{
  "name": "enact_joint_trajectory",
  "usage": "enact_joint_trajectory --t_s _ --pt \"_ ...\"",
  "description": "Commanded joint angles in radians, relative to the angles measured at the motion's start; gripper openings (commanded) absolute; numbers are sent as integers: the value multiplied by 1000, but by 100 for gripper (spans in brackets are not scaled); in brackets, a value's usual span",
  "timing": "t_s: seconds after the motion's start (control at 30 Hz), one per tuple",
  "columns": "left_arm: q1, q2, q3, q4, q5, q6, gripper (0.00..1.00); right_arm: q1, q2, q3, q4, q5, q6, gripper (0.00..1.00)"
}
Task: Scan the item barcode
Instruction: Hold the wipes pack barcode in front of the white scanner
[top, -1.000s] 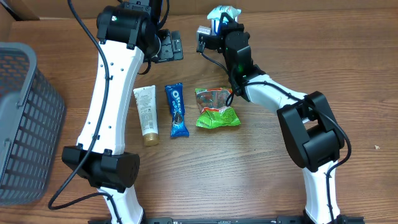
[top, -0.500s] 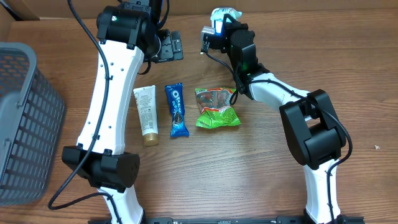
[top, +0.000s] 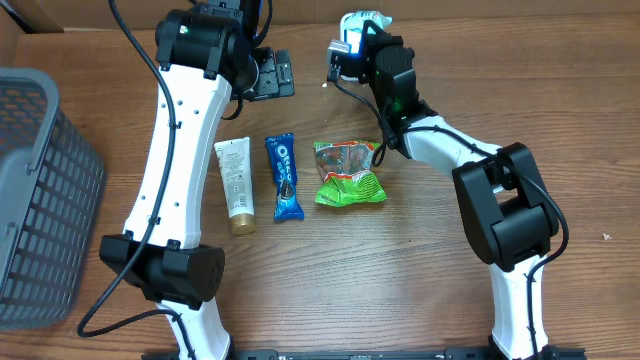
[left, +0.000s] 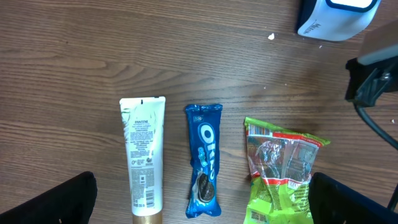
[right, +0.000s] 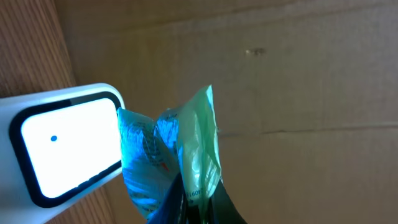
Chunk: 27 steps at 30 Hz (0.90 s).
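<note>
**Packet held up to the scanner window**

A thin teal-green packet is clamped between the closed fingers of the right gripper, pinched at its lower edge and held off the table. It is presented just beside the lit window of the white scanner, at the far side of the table. One crumpled corner appears to touch the scanner's rim, though this cannot be settled from the wrist view. No barcode is made out on the visible face, so whether it is turned towards the window cannot be told.

The packet is judged to be light, soft and crinkly. The film folds above the pinch, so a printed code may be creased or tilted away. A hold on a sealed seam, clear of the code, is judged safest, with the face kept flat.

The left gripper is held wide apart and empty above a tube, a biscuit pack and a green snack bag, laid side by side on the table.
</note>
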Motion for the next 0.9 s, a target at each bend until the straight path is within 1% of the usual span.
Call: enact_joint_trajectory --t_s 0.0,0.4,0.57,0.7,0.77,0.8,0.87 --pt "-6 4 -3 2 -1 15 100 -6 0 18 40 -11 12 4" --pt "-6 4 -3 2 -1 15 100 -6 0 18 51 -17 13 4" --pt "-6 4 -3 2 -1 15 100 -6 0 18 50 -17 111 4" --pt "-6 4 -3 2 -1 15 100 -5 -1 18 48 -17 115 4" --pt "-6 4 -3 2 -1 15 100 -3 -8 18 48 -17 176 4" --pt "-6 4 -3 1 -1 15 100 0 -23 18 46 -15 260 4" --pt "-6 4 -3 1 -1 15 100 5 -52 18 18 -9 335 4"
